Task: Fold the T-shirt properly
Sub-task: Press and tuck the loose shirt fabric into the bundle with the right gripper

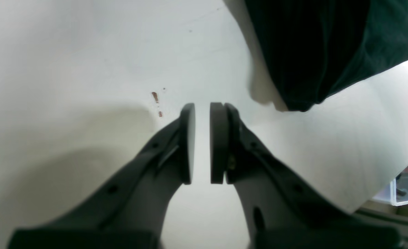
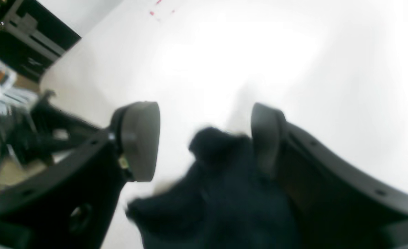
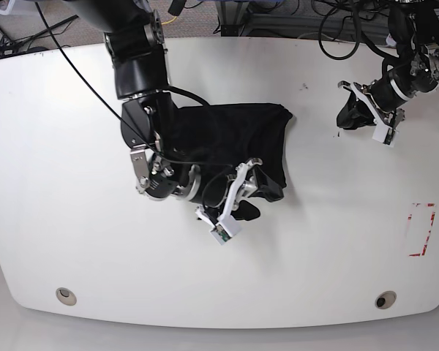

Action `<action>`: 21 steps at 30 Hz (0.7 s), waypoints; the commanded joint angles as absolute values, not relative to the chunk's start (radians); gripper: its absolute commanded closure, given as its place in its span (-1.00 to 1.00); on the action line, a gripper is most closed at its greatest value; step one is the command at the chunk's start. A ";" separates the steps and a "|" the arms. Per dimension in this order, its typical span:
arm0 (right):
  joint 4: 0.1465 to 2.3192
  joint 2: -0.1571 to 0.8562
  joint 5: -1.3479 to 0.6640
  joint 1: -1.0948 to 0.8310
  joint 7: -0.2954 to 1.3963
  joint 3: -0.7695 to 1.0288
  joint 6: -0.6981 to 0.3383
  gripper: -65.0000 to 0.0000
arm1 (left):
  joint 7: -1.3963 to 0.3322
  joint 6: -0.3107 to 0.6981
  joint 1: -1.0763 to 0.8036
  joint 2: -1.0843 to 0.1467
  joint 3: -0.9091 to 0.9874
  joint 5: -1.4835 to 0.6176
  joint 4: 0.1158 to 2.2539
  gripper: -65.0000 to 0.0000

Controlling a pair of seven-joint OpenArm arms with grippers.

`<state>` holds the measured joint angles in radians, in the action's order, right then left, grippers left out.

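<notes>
The black T-shirt (image 3: pixel 238 135) lies bunched in the middle of the white table (image 3: pixel 58 146). My right gripper (image 3: pixel 235 202) is at the shirt's near right corner. In the right wrist view this gripper (image 2: pixel 202 112) is open, with a raised fold of the T-shirt (image 2: pixel 221 180) between its jaws; the cloth rests against the right finger (image 2: pixel 264 138) and is apart from the left pad (image 2: pixel 140 138). My left gripper (image 3: pixel 356 115) hovers off to the shirt's right. Seen from the left wrist camera, that gripper (image 1: pixel 202 106) is shut on nothing above bare table, a corner of the T-shirt (image 1: pixel 328 52) beyond it.
A red tape outline (image 3: pixel 422 230) marks the table near its right edge. Small red specks (image 1: pixel 154 97) lie just ahead of my left fingertips. Beyond the table edge stands a clear bin (image 1: pixel 407 188). Cables (image 3: pixel 344 29) trail across the back edge. A dark rack (image 2: pixel 27 38) stands off the table.
</notes>
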<state>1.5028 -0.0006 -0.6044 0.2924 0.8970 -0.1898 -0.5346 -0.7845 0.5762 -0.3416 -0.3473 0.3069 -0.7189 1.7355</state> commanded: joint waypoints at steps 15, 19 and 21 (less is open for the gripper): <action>1.313 -0.036 -0.605 0.280 0.817 -0.209 -0.539 0.56 | -0.762 0.584 -0.338 -0.364 0.311 -0.739 1.793 0.81; 1.194 -0.091 -0.605 0.358 0.777 -0.211 -0.539 0.53 | -0.762 0.584 -0.340 -0.364 0.311 -0.739 1.793 0.81; 1.116 -0.111 -0.605 0.409 0.756 -0.211 -0.539 0.53 | -0.762 0.584 -0.349 -0.364 0.311 -0.739 1.793 0.81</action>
